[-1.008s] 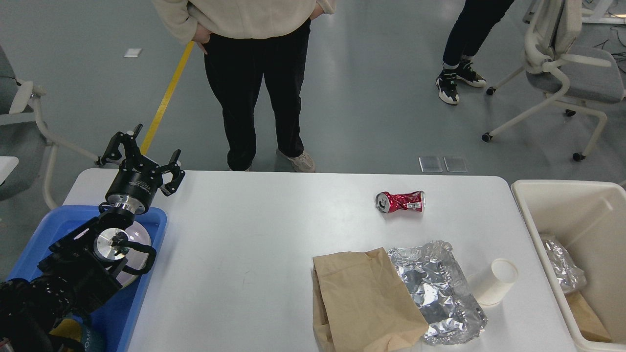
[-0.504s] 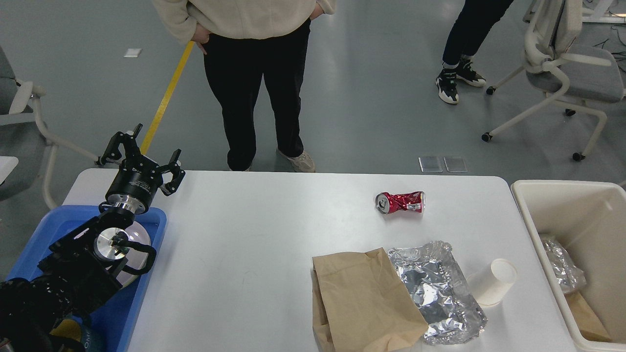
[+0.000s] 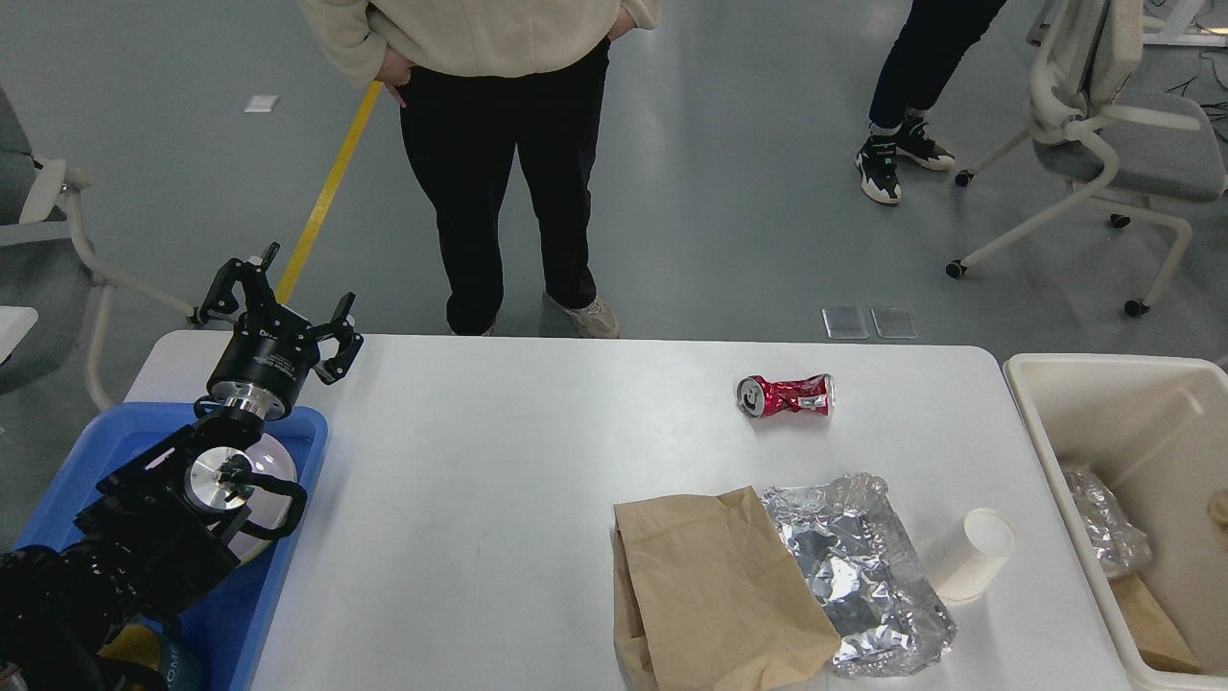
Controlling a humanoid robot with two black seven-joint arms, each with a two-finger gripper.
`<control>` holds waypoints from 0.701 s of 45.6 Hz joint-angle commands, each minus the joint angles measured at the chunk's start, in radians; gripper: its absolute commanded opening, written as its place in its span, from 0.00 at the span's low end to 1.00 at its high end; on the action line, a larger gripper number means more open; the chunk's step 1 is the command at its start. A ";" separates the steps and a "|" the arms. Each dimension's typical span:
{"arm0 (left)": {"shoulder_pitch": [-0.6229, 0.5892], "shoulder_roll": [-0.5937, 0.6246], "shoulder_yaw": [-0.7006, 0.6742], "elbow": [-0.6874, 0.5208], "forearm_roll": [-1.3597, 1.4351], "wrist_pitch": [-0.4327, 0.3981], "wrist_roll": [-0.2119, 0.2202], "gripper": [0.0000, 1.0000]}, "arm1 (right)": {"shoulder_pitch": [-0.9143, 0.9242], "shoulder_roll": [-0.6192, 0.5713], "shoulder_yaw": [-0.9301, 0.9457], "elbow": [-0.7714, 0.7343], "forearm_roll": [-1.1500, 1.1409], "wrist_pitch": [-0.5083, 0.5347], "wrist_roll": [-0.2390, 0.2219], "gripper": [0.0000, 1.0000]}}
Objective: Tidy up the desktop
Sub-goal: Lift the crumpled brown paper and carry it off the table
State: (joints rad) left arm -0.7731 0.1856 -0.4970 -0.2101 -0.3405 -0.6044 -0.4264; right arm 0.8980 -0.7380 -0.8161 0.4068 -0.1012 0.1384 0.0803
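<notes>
Left gripper (image 3: 278,307) hangs empty, jaws spread, above the desktop's (image 3: 499,480) far-left corner — parked clear, I judge; can (image 3: 786,395), bag (image 3: 715,585) and foil (image 3: 859,566) lie well right of the jaws

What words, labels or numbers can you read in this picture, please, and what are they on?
No text reads clearly.
Red can: white markings, too small and crumpled to read.
Left gripper: small white print on its black wrist body, too blurred to read.
Blue tray: a dark item at the bottom-left corner shows pale letters, cut off and unreadable.
Paper bag, foil, cup: no text.
</notes>
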 commanded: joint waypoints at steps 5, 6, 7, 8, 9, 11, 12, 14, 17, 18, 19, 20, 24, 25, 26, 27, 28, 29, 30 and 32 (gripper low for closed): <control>0.000 0.000 0.000 0.000 0.000 0.000 0.000 0.97 | 0.015 -0.006 -0.012 0.039 -0.002 0.018 0.001 1.00; 0.000 0.000 0.000 0.000 0.000 0.000 0.000 0.97 | 0.022 -0.010 -0.015 0.056 -0.002 0.020 0.000 1.00; 0.000 0.000 0.000 0.000 0.000 0.000 0.000 0.97 | 0.033 -0.014 -0.018 0.070 -0.002 0.020 0.001 1.00; 0.000 0.000 0.000 0.000 0.000 0.000 0.000 0.97 | 0.054 -0.021 -0.023 0.082 -0.002 0.023 0.000 1.00; 0.000 0.000 0.000 0.000 0.000 0.000 0.000 0.97 | 0.076 -0.032 -0.026 0.092 -0.006 0.027 0.000 1.00; 0.000 0.000 0.000 0.000 0.000 0.000 0.000 0.97 | 0.122 -0.058 -0.046 0.109 -0.014 0.047 0.001 1.00; 0.000 0.000 0.000 0.000 0.000 0.000 0.000 0.97 | 0.143 -0.070 -0.060 0.118 -0.015 0.064 0.001 1.00; 0.000 0.000 0.000 0.000 0.000 0.000 0.000 0.97 | 0.194 -0.090 -0.090 0.133 -0.015 0.102 0.001 1.00; 0.000 0.000 0.000 0.000 0.000 0.000 0.000 0.97 | 0.284 -0.107 -0.145 0.144 -0.018 0.173 0.001 1.00; 0.000 0.000 0.000 0.000 0.000 0.000 0.000 0.97 | 0.312 -0.112 -0.167 0.147 -0.018 0.197 0.001 1.00; 0.000 0.000 0.000 0.000 0.000 0.000 0.000 0.97 | 0.337 -0.112 -0.190 0.150 -0.018 0.226 0.001 1.00; 0.000 0.000 0.000 0.000 0.000 0.000 0.000 0.97 | 0.361 -0.112 -0.214 0.153 -0.018 0.253 0.001 1.00; 0.000 0.000 0.000 0.000 0.000 0.000 0.000 0.97 | 0.461 -0.112 -0.300 0.167 -0.018 0.358 0.001 1.00; 0.000 0.000 0.000 0.000 0.000 0.000 0.000 0.97 | 0.487 -0.112 -0.319 0.173 -0.018 0.384 0.001 1.00; 0.000 0.000 0.000 0.000 0.000 0.000 0.000 0.97 | 0.511 -0.110 -0.334 0.182 -0.018 0.409 0.001 1.00; 0.000 0.000 0.000 0.000 0.000 0.000 0.000 0.97 | 0.536 -0.110 -0.350 0.190 -0.018 0.438 0.000 1.00; 0.000 0.000 0.000 0.000 0.000 0.000 0.000 0.97 | 0.561 -0.110 -0.365 0.196 -0.020 0.467 0.000 1.00; 0.000 0.000 0.000 0.000 0.000 0.000 0.000 0.97 | 0.585 -0.109 -0.379 0.198 -0.020 0.496 -0.004 1.00; 0.000 0.000 0.000 0.000 0.000 0.000 0.000 0.97 | 0.611 -0.107 -0.396 0.199 -0.020 0.529 -0.008 1.00; 0.000 0.000 0.000 0.000 0.000 0.000 0.000 0.97 | 0.660 -0.104 -0.425 0.204 -0.022 0.598 -0.010 1.00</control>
State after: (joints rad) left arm -0.7731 0.1856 -0.4970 -0.2102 -0.3405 -0.6044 -0.4264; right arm 1.4332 -0.8489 -1.1630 0.5941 -0.1203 0.5785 0.0799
